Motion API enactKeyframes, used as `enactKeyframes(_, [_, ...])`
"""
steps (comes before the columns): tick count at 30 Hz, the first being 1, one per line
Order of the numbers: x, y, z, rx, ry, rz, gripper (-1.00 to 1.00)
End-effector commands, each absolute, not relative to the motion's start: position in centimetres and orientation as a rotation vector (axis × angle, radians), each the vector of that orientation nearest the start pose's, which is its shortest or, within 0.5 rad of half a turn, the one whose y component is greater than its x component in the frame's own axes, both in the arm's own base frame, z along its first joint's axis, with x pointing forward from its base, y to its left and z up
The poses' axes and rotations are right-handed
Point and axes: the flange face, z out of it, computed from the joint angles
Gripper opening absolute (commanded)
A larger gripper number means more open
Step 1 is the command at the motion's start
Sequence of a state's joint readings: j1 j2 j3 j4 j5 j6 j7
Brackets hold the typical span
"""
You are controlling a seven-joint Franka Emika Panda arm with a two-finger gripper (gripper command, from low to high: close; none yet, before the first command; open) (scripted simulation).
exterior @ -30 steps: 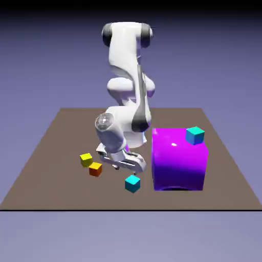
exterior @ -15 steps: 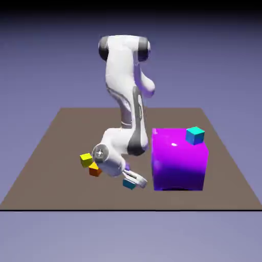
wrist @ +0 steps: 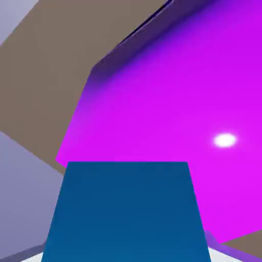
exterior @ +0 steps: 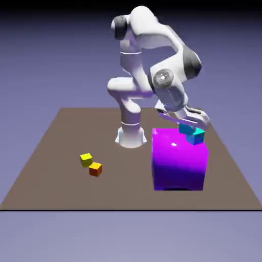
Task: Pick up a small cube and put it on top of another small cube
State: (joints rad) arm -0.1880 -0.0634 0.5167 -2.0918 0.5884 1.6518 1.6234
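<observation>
My gripper (exterior: 186,125) is shut on a small cyan cube (exterior: 185,129) and holds it over the top of the big magenta block (exterior: 179,161). The other small cyan cube (exterior: 197,137) rests on that block's top near its far right corner, just below and to the exterior view's right of the held one. Whether the two cubes touch I cannot tell. In the hand view the held cube (wrist: 125,212) fills the bottom and hides my fingertips, with the block's glossy magenta top (wrist: 179,102) behind it. The second cyan cube is hidden in the hand view.
A small yellow cube (exterior: 86,159) and a small orange cube (exterior: 95,169) sit side by side on the brown table (exterior: 51,153) at the exterior view's left. The robot's base (exterior: 130,135) stands behind the magenta block.
The gripper closed on the cyan cube lying on the table to the exterior view's left of the magenta block. The arm then lifted it up and to the exterior view's right, over the block's top.
</observation>
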Motion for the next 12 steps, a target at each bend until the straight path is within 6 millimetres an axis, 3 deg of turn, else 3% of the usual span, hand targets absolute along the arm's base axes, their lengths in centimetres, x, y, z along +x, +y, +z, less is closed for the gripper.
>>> enactKeyframes(1, [44.1,21.4,43.3,-2.228,1.997,1.019,-1.00])
enactKeyframes(4, [42.8,21.9,42.9,-2.258,1.991,1.033,-1.00])
enactKeyframes(8, [40.4,23.8,37.0,-2.258,1.991,1.033,-1.00])
enactKeyframes(9, [40.4,23.8,37.0,-2.258,1.991,1.033,1.00])
enactKeyframes(10, [40.4,23.8,37.0,-2.258,1.991,1.033,1.00])
enactKeyframes(12, [41.8,22.9,40.1,-2.257,1.989,1.035,1.00])
